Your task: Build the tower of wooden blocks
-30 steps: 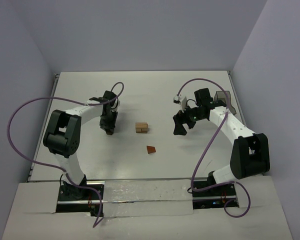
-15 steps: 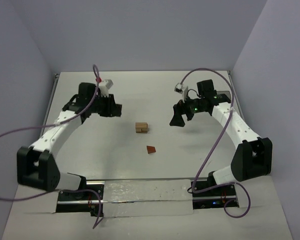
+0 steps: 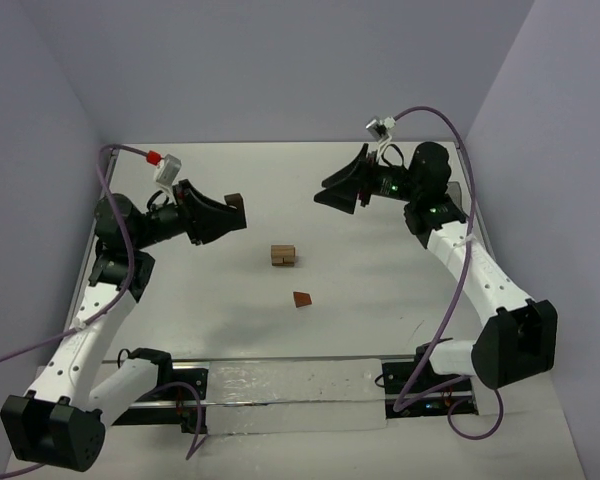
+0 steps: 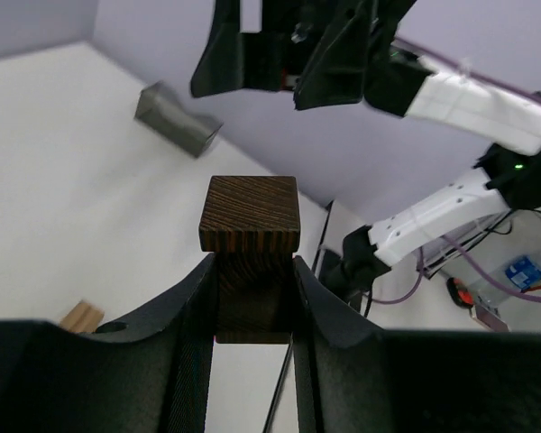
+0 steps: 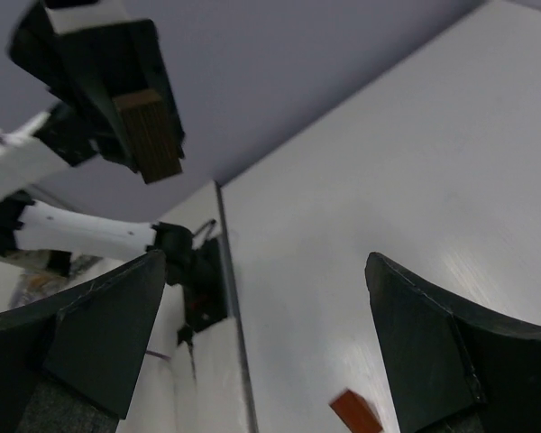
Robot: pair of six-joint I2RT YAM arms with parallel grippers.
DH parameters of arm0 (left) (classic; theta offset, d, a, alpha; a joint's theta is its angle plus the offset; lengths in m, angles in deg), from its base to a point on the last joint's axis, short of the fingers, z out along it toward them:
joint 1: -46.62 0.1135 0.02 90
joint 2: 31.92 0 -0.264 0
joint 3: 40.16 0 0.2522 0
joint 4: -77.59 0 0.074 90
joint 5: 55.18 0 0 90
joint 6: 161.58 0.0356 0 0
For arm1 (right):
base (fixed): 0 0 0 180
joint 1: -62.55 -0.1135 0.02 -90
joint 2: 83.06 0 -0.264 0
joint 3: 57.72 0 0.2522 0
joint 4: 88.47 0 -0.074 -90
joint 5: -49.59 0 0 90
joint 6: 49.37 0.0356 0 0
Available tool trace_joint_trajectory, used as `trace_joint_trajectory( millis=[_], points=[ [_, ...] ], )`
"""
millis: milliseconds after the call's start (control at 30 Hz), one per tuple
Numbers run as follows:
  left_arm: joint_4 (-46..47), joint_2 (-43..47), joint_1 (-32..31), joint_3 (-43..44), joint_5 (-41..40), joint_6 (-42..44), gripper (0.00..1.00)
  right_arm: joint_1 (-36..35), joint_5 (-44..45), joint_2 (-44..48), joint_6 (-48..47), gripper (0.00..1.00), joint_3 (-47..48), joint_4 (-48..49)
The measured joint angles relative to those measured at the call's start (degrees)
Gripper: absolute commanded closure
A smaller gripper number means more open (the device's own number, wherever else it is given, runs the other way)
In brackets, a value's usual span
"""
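Your left gripper point(image 3: 228, 213) is clamped on a dark brown block point(image 4: 250, 216). It pinches 2 opposite side faces, and the end grain sticks out past the fingertips. Your right gripper point(image 3: 336, 198) stands wide apart with nothing between its jaws. Both hang well above the table point(image 3: 380, 290).

Expect these pieces to be light, stiff and hard. Their smooth faces may slip in a loose pinch, and a stack this small would likely topple at a nudge. Take each block across 2 flat parallel sides. For the reddish wedge point(image 3: 301, 299), grip the flat sides, not the slope.

The tan blocks point(image 3: 283, 256) sit mid-table in a tight cluster; how many there are is too small to tell. They lie to the right of the left gripper and nearer than it, roughly between the 2 grippers. The wedge lies on the table nearer again and slightly right of them, not touching them. Neither gripper is close to either.
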Motion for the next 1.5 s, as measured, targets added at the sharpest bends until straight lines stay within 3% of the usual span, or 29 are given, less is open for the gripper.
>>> trace_joint_trajectory(
  millis=[167, 400, 867, 1300, 1500],
  points=[
    [11.88, 1.29, -0.12, -2.30, 1.87, -7.06, 1.00, -5.99, 0.00, -1.14, 13.66, 0.05, -0.10, 17.15],
    [19.86, 1.71, -0.68, -5.47, 1.81, -12.78, 1.00, -12.34, -0.20, -6.14, 18.85, 0.07, 2.87, 23.25],
    [24.97, 1.78, -1.02, -6.78, 1.57, -17.31, 1.00, -19.95, -0.19, -14.48, 17.89, 0.18, 12.87, 23.01],
    [25.18, 1.77, -1.36, -7.21, 1.37, -17.44, 1.00, -23.97, -0.24, -15.43, 10.54, 0.30, 15.85, 15.15],
    [25.15, 1.39, -1.68, -7.21, 1.37, -17.37, 1.00, -24.77, -0.28, -15.67, 8.55, 0.44, 16.10, 12.51]
  ],
)
